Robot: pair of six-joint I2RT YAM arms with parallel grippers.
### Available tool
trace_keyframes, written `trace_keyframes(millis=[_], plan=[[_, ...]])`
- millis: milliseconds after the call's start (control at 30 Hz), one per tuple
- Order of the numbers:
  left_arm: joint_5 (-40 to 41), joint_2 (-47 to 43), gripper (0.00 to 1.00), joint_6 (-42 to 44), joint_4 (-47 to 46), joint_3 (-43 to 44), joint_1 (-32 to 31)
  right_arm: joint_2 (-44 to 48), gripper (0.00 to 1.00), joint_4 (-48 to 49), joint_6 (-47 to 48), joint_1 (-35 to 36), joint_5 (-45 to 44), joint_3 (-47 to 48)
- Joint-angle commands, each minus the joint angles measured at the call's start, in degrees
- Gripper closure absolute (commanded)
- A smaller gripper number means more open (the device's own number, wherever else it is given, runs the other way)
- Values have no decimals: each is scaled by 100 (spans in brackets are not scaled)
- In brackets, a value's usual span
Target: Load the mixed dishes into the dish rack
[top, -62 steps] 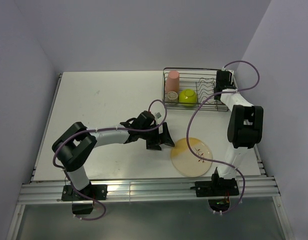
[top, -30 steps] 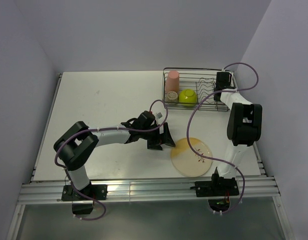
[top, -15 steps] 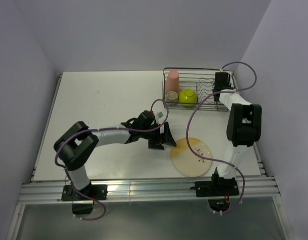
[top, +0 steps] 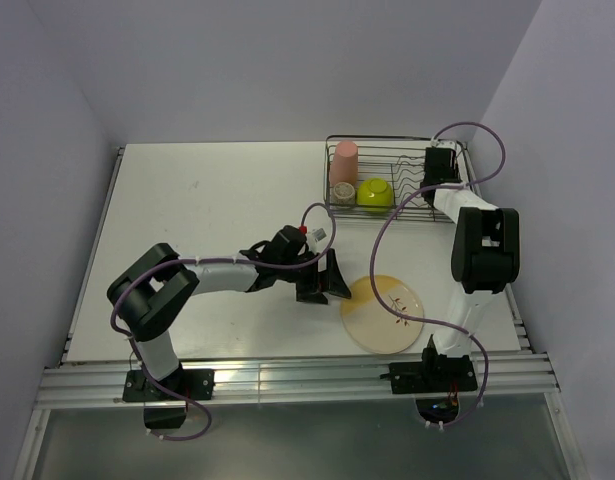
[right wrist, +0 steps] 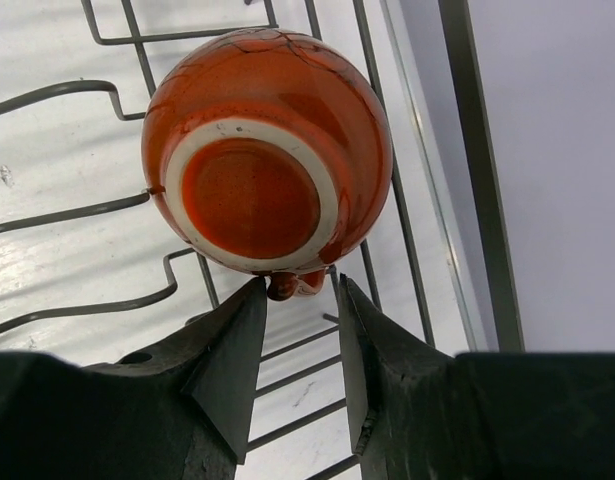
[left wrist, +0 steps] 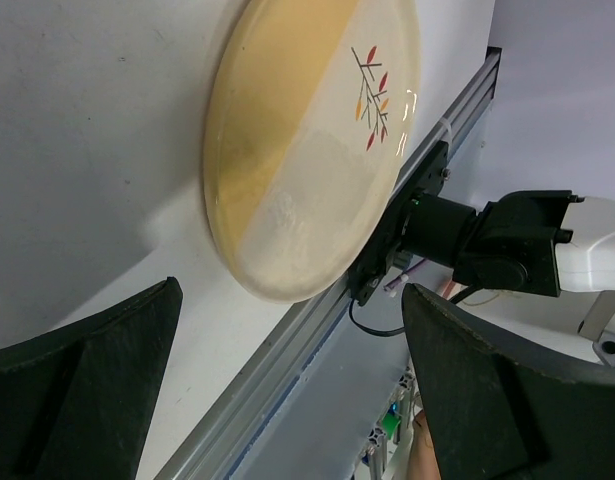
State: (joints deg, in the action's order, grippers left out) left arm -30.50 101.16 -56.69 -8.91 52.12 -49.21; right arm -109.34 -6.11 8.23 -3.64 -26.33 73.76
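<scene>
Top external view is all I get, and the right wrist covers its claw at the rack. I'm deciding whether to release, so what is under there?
Observer: The right claw has its fingers on either side of the handle of an orange mug. The mug is bottom-up over the rack wires. I cannot tell whether the fingers pinch the handle.
Operator: And is the left claw on the plate?
Observer: No. The left claw is spread wide, and both fingers are clear of the rim of the plate ahead of it.
</scene>
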Motion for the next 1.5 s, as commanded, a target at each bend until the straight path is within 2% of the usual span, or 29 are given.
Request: trace_keyframes(millis=[0,433,667,767,867,900,1033,1267,1467], plan=[[-228,-88,2,26,-392,-79,-36,-44,57,478,328,48,-347,-177],[-299,-141,2,26,-525,-202,-36,-193,58,1050,583,206,-795,-511],[-316,-115,2,79,-472,-184,-36,-395,61,804,592,215,-681,-204],[-342,-80,2,35,-524,-176,-36,-421,65,708,592,215,-515,-117],[-386,-53,2,44,-524,-149,-36,-501,74,646,592,206,-479,7],[-369,-53,2,61,-490,-141,-36,-509,82,646,592,206,-453,16],[-360,-35,2,105,-463,-149,-36,-527,100,488,575,179,-356,77],[-413,9,2,61,-595,-228,-36,-448,100,514,522,127,-277,43],[-439,52,2,52,-639,-246,-36,-114,100,278,118,-128,381,165]])
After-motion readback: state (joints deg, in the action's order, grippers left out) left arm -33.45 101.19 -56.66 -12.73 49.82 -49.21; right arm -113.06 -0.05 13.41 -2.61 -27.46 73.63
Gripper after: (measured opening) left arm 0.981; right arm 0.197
